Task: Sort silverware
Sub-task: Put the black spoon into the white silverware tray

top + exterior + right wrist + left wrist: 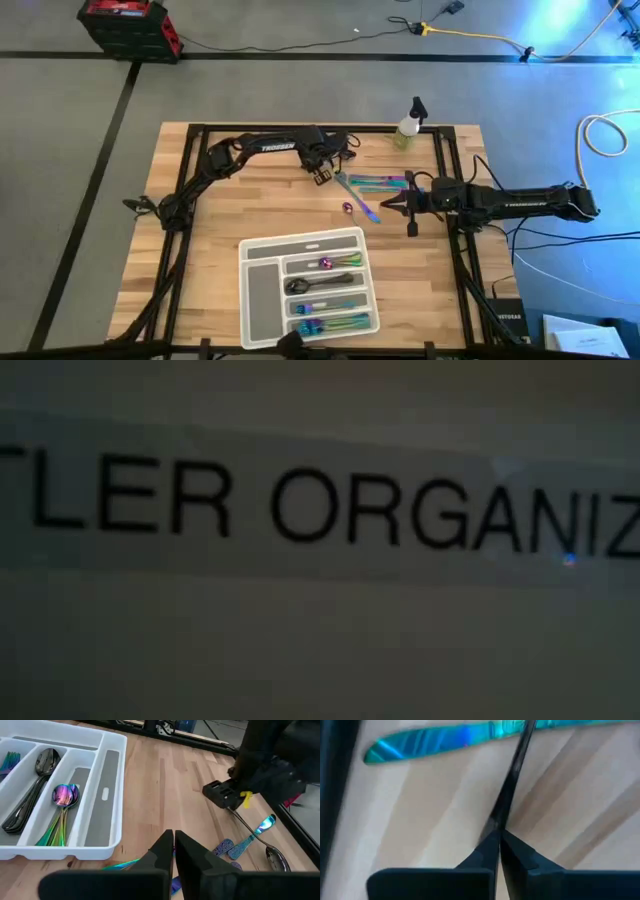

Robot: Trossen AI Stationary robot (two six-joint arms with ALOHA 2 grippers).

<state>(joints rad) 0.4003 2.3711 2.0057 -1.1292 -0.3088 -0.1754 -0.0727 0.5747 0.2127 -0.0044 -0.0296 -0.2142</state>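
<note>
In the high view, the wooden table (200, 240) filled the middle of the frame. The white tray (258, 300) sat at the bottom middle. It already held some shiny spoons (62, 800), dark spoons (35, 775) and forks (325, 325) in its slots.

More silverware (380, 183) lay loose on the table just right of the middle, above the tray. A small spray bottle (409, 122) stood at the top edge of the table.

The left gripper (322, 172) was above the middle of the frame, beside the loose pieces. Its fingers were pinched tight on a dark spoon (252, 837). A shiny teal knife (445, 740) lay on the wood just past it.

The right gripper (392, 205) was right of the middle, close to the loose pieces. Its fingers (162, 850) were pressed together and held nothing.

The low view showed only big blurry letters.
</note>
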